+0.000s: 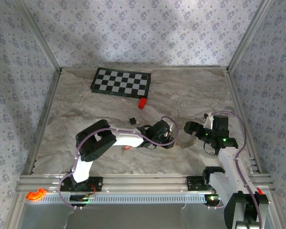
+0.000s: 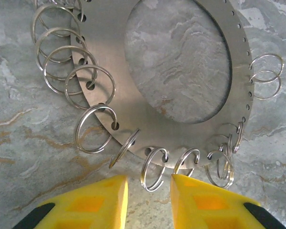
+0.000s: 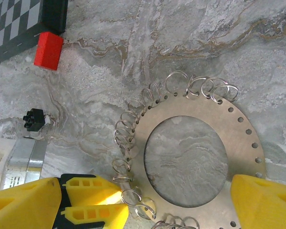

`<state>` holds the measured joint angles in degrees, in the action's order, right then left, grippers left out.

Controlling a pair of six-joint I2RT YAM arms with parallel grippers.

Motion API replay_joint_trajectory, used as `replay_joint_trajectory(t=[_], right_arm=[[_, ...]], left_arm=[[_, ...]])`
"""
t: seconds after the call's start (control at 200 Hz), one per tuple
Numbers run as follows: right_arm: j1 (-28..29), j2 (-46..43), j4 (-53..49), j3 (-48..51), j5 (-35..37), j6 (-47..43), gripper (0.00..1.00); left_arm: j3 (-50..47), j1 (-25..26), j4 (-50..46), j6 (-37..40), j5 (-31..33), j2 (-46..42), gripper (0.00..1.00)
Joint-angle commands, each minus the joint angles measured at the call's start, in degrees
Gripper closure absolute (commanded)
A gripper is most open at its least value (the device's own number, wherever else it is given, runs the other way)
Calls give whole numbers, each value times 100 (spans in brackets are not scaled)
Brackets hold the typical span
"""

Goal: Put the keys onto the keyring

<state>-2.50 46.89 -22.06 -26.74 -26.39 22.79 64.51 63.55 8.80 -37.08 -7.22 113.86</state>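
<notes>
The keyring [image 2: 133, 114] is a flat silvery disc with a round hole and several small split rings hung round its rim, lying on the marble table; it is also in the right wrist view [image 3: 238, 143] and the top view [image 1: 183, 142]. My left gripper [image 2: 149, 179] is open by a narrow gap at the disc's edge, one split ring [image 2: 155, 169] standing between its yellow fingertips [image 3: 109, 202] without a firm pinch. My right gripper [image 3: 145, 191] is wide open, a finger on either side of the disc. The keys, a small red piece [image 1: 126, 148], lie by the left forearm.
A checkerboard [image 1: 121, 82] lies at the back of the table. In front of it sits a bright red block [image 1: 142, 102], also seen from the right wrist [image 3: 48, 50]. A tiny black cube [image 1: 132, 120] sits just behind the left arm. Patterned walls close in three sides.
</notes>
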Motion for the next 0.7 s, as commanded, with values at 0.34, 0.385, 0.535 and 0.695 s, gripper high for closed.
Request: replay_joint_trajectory(t=[0.34, 0.385, 0.535, 0.695], right_arm=[[-119, -59, -70, 64, -158, -143, 7], [-127, -64, -65, 64, -173, -147, 6], [-146, -65, -60, 67, -191, -157, 7], [-163, -99, -60, 81, -201, -160, 6]], left_arm=[[356, 52, -48, 96, 28, 285, 72], [360, 52, -48, 95, 17, 283, 73], [369, 52, -34, 109, -7, 281, 77], [357, 52, -36, 105, -25, 269, 80]])
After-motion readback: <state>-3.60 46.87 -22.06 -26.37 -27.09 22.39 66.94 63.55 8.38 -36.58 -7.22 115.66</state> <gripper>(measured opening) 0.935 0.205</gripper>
